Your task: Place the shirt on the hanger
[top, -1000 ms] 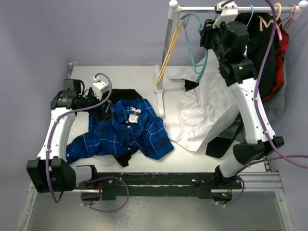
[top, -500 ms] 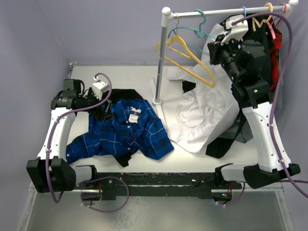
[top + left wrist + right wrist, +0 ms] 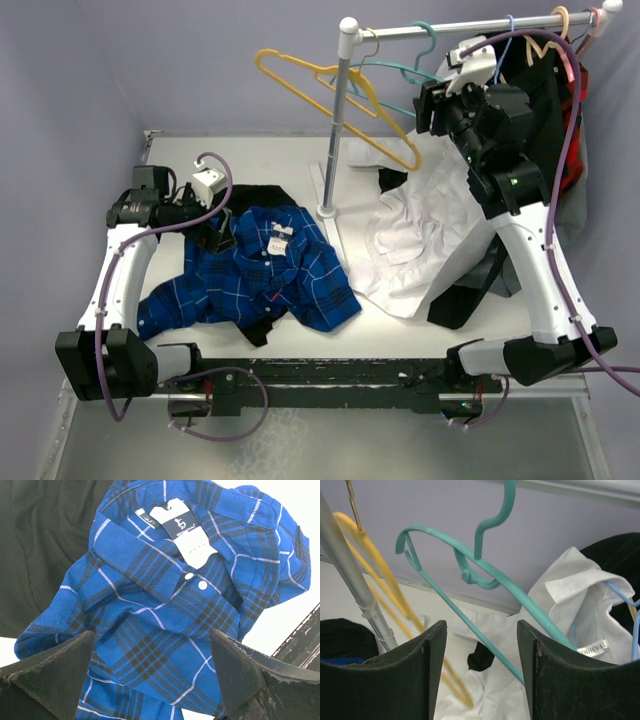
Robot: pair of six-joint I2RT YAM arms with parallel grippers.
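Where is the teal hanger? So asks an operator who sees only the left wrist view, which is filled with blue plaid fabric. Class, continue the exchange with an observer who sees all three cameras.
Observer: The hanger hangs by its hook from the rail, just ahead of the right gripper.
Operator: Is it gripped?
Observer: No. The right wrist view shows the jaws open, with the hanger seen through the gap, untouched.
Operator: Where on the table does my plaid shirt lie?
Observer: The plaid shirt lies left of the rack's pole; a white shirt lies to the right of it.
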